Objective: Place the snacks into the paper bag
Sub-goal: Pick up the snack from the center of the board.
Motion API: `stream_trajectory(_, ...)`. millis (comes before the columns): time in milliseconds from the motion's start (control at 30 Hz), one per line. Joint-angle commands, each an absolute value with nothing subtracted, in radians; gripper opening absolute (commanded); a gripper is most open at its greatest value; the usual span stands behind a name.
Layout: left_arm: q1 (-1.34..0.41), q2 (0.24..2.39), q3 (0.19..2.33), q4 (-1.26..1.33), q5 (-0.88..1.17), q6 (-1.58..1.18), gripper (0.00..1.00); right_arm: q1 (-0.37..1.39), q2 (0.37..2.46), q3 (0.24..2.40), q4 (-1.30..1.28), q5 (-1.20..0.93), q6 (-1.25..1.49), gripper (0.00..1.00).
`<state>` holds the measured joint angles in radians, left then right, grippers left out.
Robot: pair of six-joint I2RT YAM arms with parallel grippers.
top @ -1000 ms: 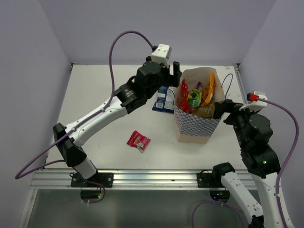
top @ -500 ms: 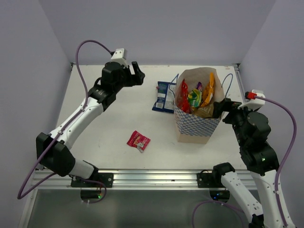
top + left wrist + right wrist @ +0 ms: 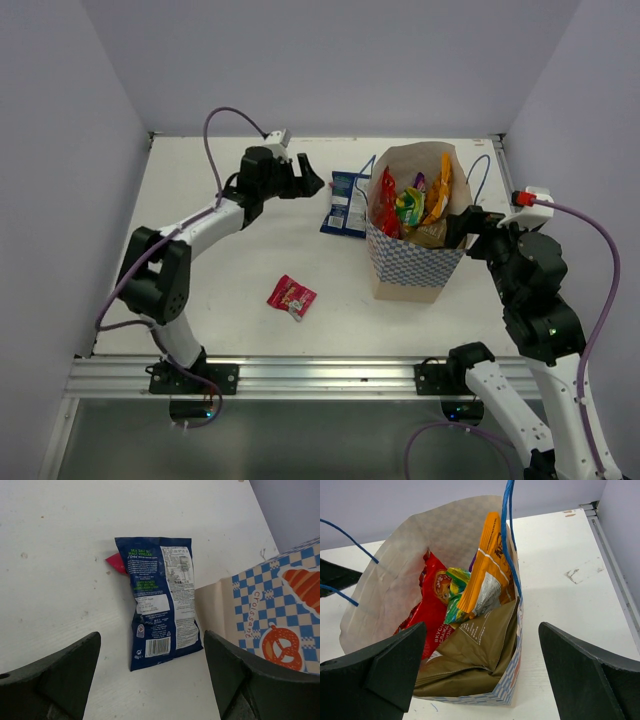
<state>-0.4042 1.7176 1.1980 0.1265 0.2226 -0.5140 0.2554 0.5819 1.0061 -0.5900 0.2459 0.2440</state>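
Chip bag (image 3: 160, 602), "Sea Salt & Malt Vinegar", half-covers pink item (image 3: 116, 564); paper bag (image 3: 260, 610) reads "Croissant"; left gripper (image 3: 151, 635), right gripper (image 3: 482, 625) released.

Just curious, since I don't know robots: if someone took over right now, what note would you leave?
Left gripper: open, empty, facing the dark blue packet.
Right gripper: open, empty, beside the paper bag.
Done: red packet, yellow-green packet, orange packet, brown packet in the bag.
Left: dark blue packet beside the bag, small red packet near the table's front.
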Motion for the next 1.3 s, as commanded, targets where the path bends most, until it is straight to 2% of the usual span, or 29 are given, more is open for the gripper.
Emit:
stream_trajectory(0, -0.4, 1.827, 1.27, 0.279, 0.323, -0.544, 0.88, 0.258, 0.58, 1.035, -0.56, 0.232, 0.241, 0.98)
stream_trajectory(233, -0.402, 2.011, 1.374, 0.348, 0.39, -0.566, 0.86, 0.258, 0.575, 1.031, -0.557, 0.239, 0.232, 0.98)
stream_trajectory(767, -0.443, 2.27, 1.496, 0.38, 0.44, -0.592, 0.69, 0.259, 0.589, 1.028, -0.551, 0.216, 0.239, 0.98)
stream_trajectory(933, -0.459, 2.31, 1.5, 0.409, 0.454, -0.615, 0.53, 0.258, 0.581, 1.032, -0.558, 0.218, 0.239, 0.98)
stream_trajectory(967, -0.46, 2.309, 1.49, 0.414, 0.453, -0.617, 0.44, 0.258, 0.583, 1.034, -0.56, 0.218, 0.238, 0.98)
stream_trajectory(1033, -0.459, 2.306, 1.477, 0.426, 0.453, -0.615, 0.33, 0.259, 0.581, 1.035, -0.563, 0.219, 0.238, 0.98)
stream_trajectory(1067, -0.459, 2.304, 1.465, 0.428, 0.448, -0.611, 0.22, 0.258, 0.581, 1.035, -0.564, 0.219, 0.239, 0.98)
stream_trajectory(1167, -0.453, 2.29, 1.43, 0.439, 0.442, -0.609, 0.07, 0.259, 0.586, 1.037, -0.563, 0.215, 0.241, 0.98)
stream_trajectory(1267, -0.439, 2.269, 1.393, 0.445, 0.439, -0.607, 0.02, 0.259, 0.588, 1.039, -0.564, 0.213, 0.244, 0.98)
